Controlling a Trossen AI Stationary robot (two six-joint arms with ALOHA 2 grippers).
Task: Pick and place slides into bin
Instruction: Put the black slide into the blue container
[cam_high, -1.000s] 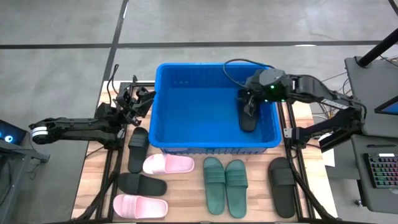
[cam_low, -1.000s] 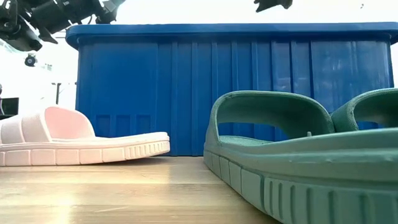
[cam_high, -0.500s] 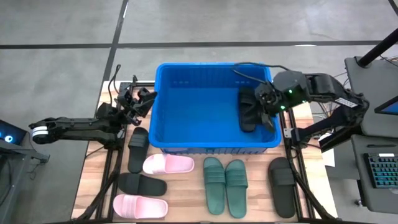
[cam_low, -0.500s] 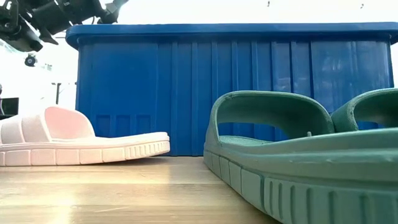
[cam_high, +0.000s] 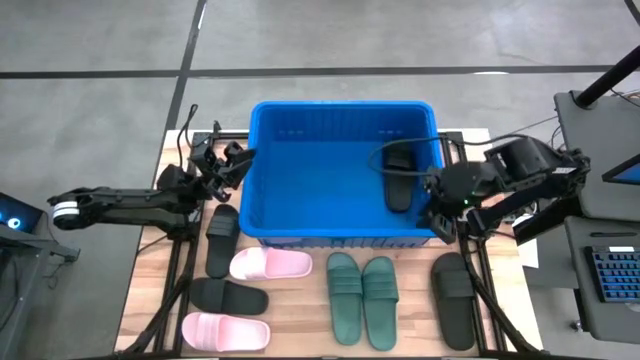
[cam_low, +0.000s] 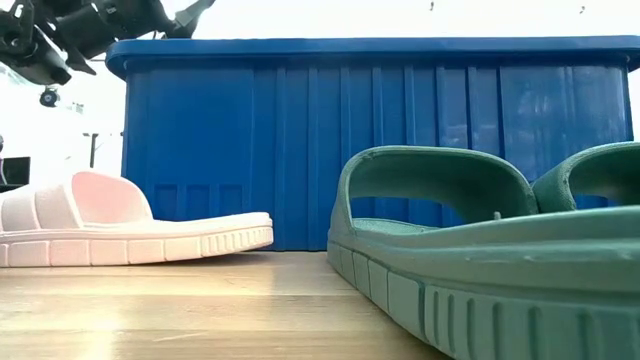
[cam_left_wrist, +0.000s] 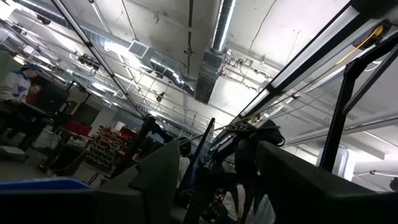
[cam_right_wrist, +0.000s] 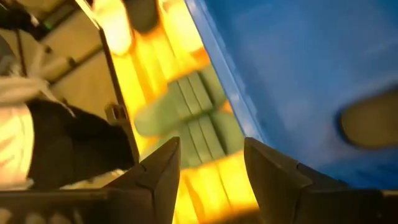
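The right gripper (cam_high: 438, 208) hangs over the bin's right wall near its front corner, its arm folded back toward the right edge of the counter (cam_high: 300, 308). Its fingers (cam_right_wrist: 273, 171) stand apart with nothing between them; past them the wrist view shows the bin wall and the green pair beyond.

The left gripper (cam_high: 228, 160) sits just beside the bin's left wall near its rear corner, its arm stretched out flat from the left. Its fingers (cam_left_wrist: 163, 171) are spread and empty, aimed upward at the ceiling.

The bin (cam_high: 262, 170) is a bright blue ribbed tub at the back middle of the counter. One black slide (cam_high: 399, 180) lies inside it by the right wall, long axis running front to back.

On the counter in front lie two pale pink slides (cam_high: 270, 264), long axes left to right, two dark green slides (cam_high: 362, 298) side by side pointing front to back, and three more black ones.
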